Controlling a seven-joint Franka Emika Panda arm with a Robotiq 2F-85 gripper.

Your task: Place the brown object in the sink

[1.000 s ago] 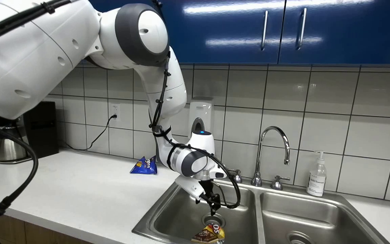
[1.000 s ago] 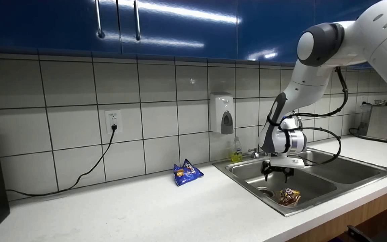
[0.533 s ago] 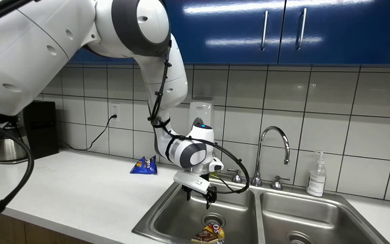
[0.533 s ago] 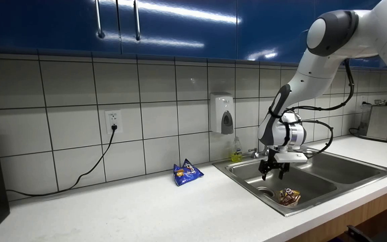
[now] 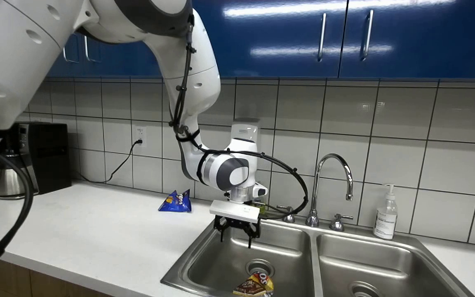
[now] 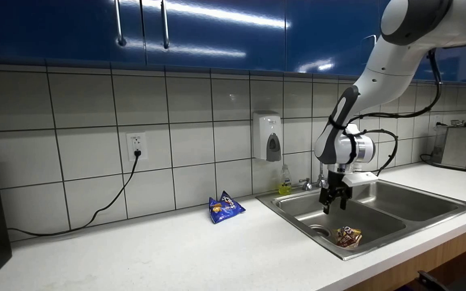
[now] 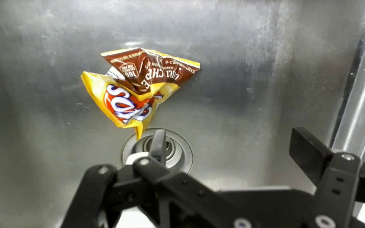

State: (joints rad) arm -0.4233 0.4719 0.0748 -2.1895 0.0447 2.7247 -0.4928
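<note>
One white countertop [image 6: 156, 250] is running along the tiled wall [image 6: 188, 99], and one white robot arm [image 5: 202, 57] is hanging above it. One stainless-steel sink [image 6: 293, 218] is sitting in this countertop; its rim is surrounding two basins, one divider [image 5: 316, 260] is separating them, and each basin is holding one round drain [image 5: 363, 289]. At the back, one gooseneck faucet [image 5: 316, 194] is rising between two chrome handles [image 5: 337, 223]. Two bottles are standing near the back rim: one clear pump bottle [image 5: 386, 216] and one dish soap bottle [image 6: 284, 184] that is containing yellow liquid. One black gripper [image 7: 228, 145] is hanging above one basin, and its two fingers [image 7: 309, 155] are standing wide apart. Two chip bags are lying here. The brown-and-yellow chili cheese chip bag [image 7: 138, 82] is resting inside this same basin, lower than the fingers; in the wrist view its yellow tip is appearing at the drain's rim, and a wide steel floor is extending on its right. The blue chip bag [image 6: 225, 208] is lying on the countertop near the wall, and a broad white surface is stretching from it to the front edge.
</note>
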